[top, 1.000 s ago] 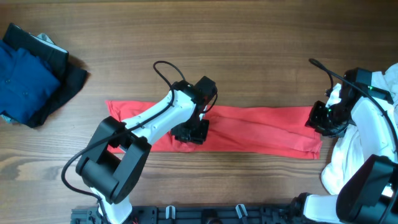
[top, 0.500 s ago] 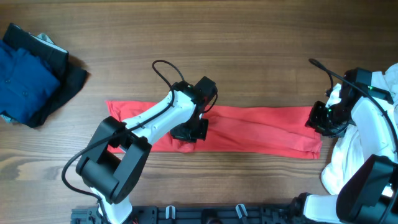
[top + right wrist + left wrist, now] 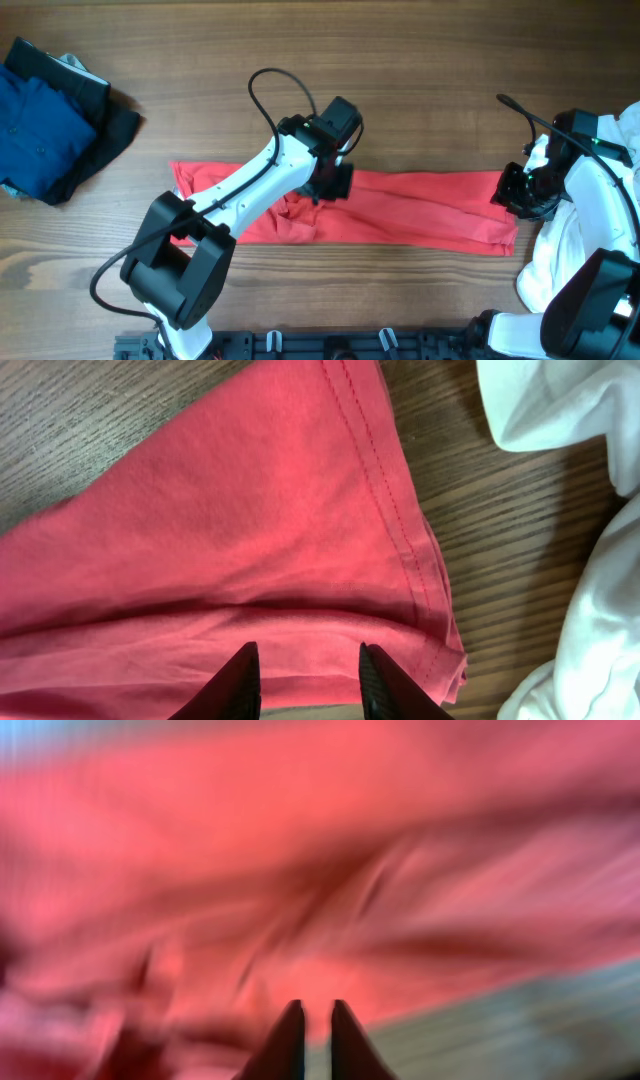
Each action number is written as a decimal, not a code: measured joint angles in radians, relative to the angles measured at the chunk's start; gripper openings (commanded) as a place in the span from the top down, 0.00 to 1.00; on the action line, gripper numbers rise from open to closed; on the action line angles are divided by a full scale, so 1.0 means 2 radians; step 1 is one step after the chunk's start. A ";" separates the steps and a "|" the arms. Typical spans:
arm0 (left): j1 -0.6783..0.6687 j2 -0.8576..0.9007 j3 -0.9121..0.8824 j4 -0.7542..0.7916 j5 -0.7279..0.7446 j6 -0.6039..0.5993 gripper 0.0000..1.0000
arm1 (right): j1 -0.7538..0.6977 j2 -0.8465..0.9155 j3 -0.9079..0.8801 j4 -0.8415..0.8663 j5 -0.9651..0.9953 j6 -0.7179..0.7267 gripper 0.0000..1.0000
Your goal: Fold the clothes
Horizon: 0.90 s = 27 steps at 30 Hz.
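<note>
1. Red T-shirt (image 3: 420, 210) lies as a long folded strip across the wooden table (image 3: 400, 60); only the overhead view shows me its full length.
2. The white cloth (image 3: 560, 420) is cut off at the right edge.
3. Left wrist view is blurred, just red fabric.
4. My left gripper (image 3: 310, 1020): tips nearly together, nothing between.
5. My right gripper (image 3: 305, 660): partly open over the stitched hem.

Overhead view: even, diffuse light, with soft, faint shadows on the table (image 3: 400, 60). Left wrist view — heavy motion blur smears the red T-shirt (image 3: 300, 870) into streaks. Right wrist view: sharp — stitching and wood grain crisp, white cloth (image 3: 560, 410) brightly lit.
</note>
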 measured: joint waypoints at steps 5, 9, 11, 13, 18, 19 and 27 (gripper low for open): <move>-0.003 0.000 0.000 -0.109 0.000 0.002 0.50 | 0.000 0.000 0.000 0.004 0.000 0.000 0.67; -0.020 0.000 -0.002 -0.097 -0.008 -0.005 0.48 | 0.000 0.000 0.000 0.000 0.000 0.000 0.67; -0.025 0.000 -0.012 -0.085 -0.015 -0.010 0.50 | 0.000 0.000 0.000 -0.002 0.000 0.000 0.67; -0.027 0.000 -0.027 -0.072 -0.021 -0.016 0.54 | 0.000 0.000 0.000 -0.004 0.000 0.000 0.67; -0.027 0.000 -0.047 -0.045 -0.029 -0.024 0.73 | 0.000 0.000 0.000 -0.004 0.000 0.000 0.67; -0.027 0.000 -0.049 -0.043 -0.029 -0.024 0.76 | 0.000 0.000 0.000 -0.004 0.000 0.000 0.67; -0.027 0.000 -0.049 -0.050 -0.031 -0.032 0.70 | 0.000 0.000 0.000 -0.004 0.000 0.000 0.67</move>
